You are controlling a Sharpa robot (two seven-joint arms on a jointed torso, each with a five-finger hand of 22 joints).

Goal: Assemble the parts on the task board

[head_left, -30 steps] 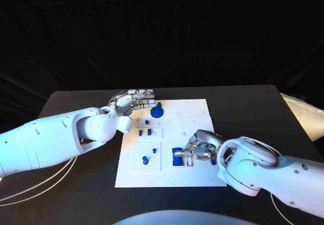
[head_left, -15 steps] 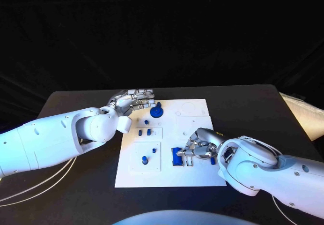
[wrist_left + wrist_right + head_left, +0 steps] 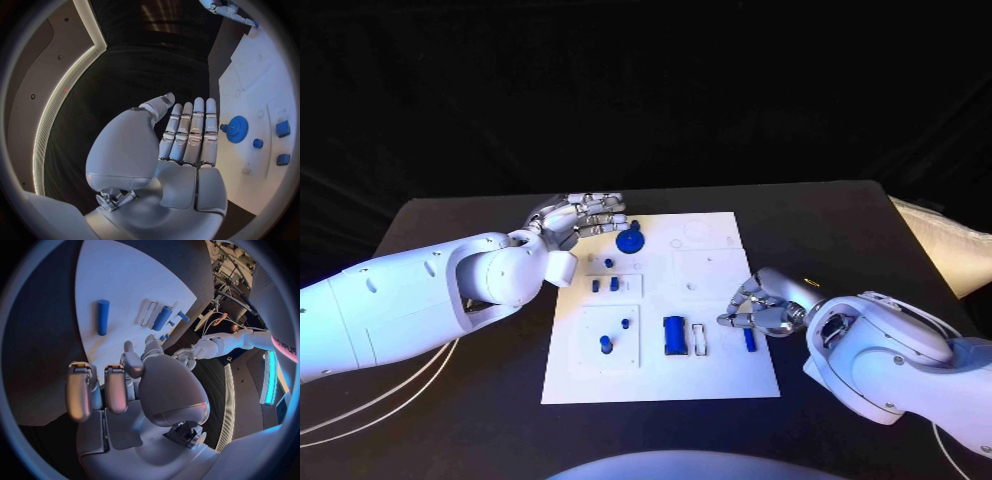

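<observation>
Spanning the middle of the black table (image 3: 473,215), the white task board (image 3: 718,375) carries the blue parts. Left hand (image 3: 581,214) hovers at the board's far left corner, fingers straight, together, holding nothing, beside the blue gear (image 3: 632,241). Right hand (image 3: 764,308) moves above the right edge, fingers curled in, nothing visibly grasped; nearby lie a blue cylinder (image 3: 675,334) and a smaller blue peg (image 3: 749,340).
</observation>
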